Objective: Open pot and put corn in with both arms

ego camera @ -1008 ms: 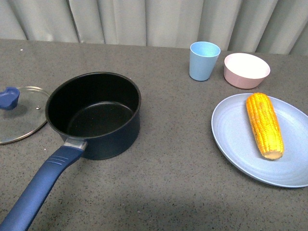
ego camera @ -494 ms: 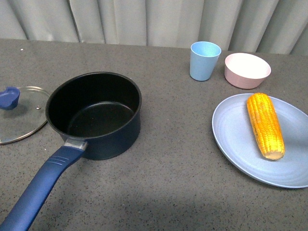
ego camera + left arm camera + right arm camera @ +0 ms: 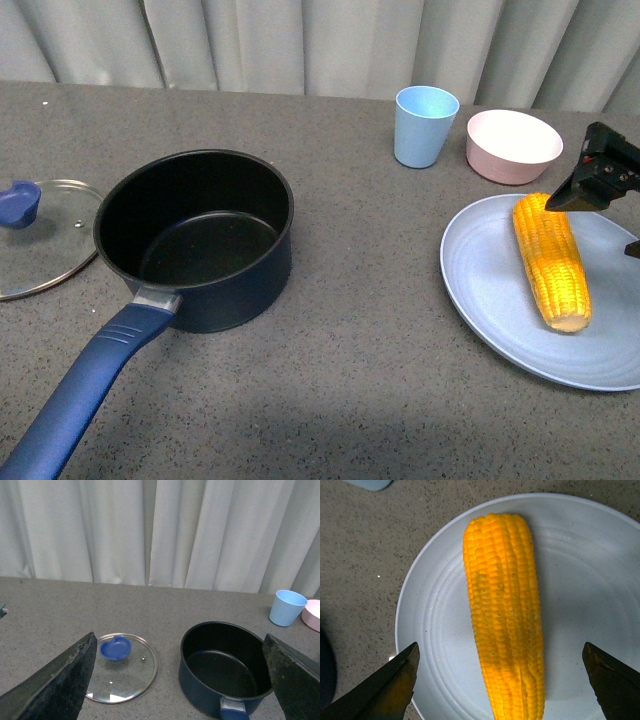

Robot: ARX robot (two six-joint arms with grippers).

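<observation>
The dark navy pot [image 3: 195,235] stands open on the grey table, its long blue handle [image 3: 85,385] pointing toward me. Its glass lid [image 3: 45,245] with the blue knob [image 3: 18,203] lies flat on the table to the pot's left. The yellow corn [image 3: 550,260] lies on a light blue plate [image 3: 490,300] at the right. My right gripper [image 3: 590,228] is open and hovers over the corn [image 3: 502,610], one finger on each side, not touching. My left gripper [image 3: 178,637] is open and empty, back from the pot [image 3: 225,665] and lid [image 3: 120,667]; it is out of the front view.
A light blue cup [image 3: 425,125] and a pink bowl [image 3: 512,145] stand behind the plate at the back right. A pale curtain hangs behind the table's far edge. Bare grey table lies between pot and plate.
My right gripper has come into the front view from the right edge and now hangs over the corn's far end. Pot, lid and corn have not moved.
</observation>
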